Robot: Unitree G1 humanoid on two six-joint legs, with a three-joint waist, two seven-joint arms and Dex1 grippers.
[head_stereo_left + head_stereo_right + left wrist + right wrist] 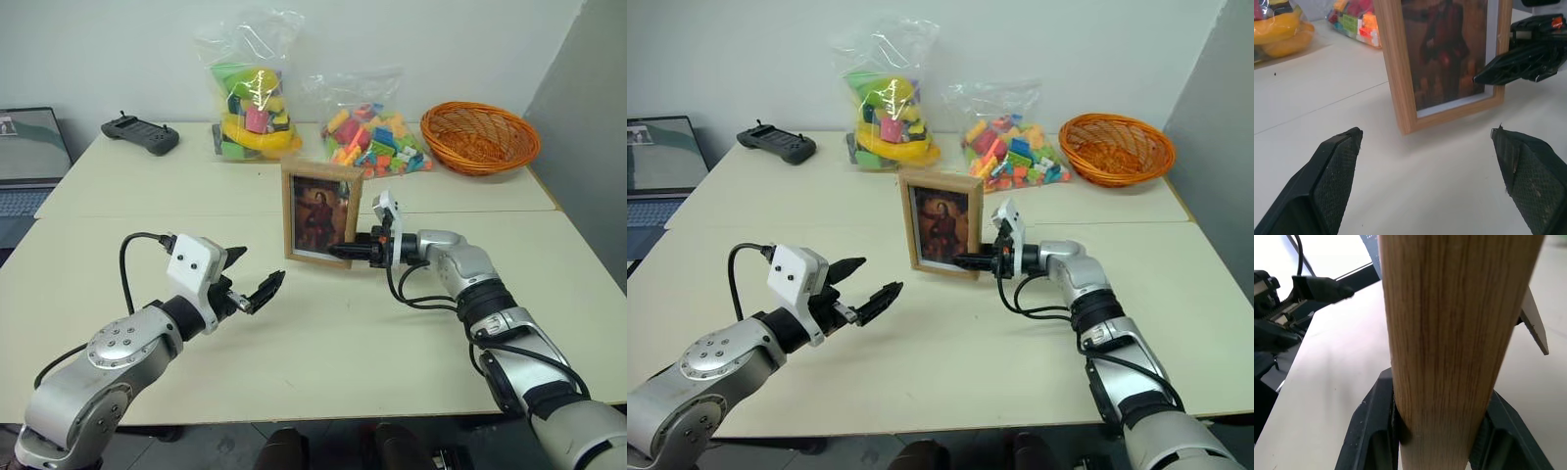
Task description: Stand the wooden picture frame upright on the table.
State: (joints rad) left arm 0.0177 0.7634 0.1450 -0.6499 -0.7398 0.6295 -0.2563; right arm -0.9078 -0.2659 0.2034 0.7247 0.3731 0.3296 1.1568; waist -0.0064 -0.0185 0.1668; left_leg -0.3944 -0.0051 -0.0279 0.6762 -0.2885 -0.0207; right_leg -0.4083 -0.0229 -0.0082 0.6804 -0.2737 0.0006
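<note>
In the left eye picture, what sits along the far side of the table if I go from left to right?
Laptop → black handheld controller → bag of big toy blocks → bag of small coloured bricks → orange wicker basket.

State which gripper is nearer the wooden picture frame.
Right. The right gripper clamps the wooden picture frame at its side edge; the left gripper is open, apart in front.

picture frame (321, 211) upright mid-table (323, 343), basket (480, 137) behind (far right)
</note>
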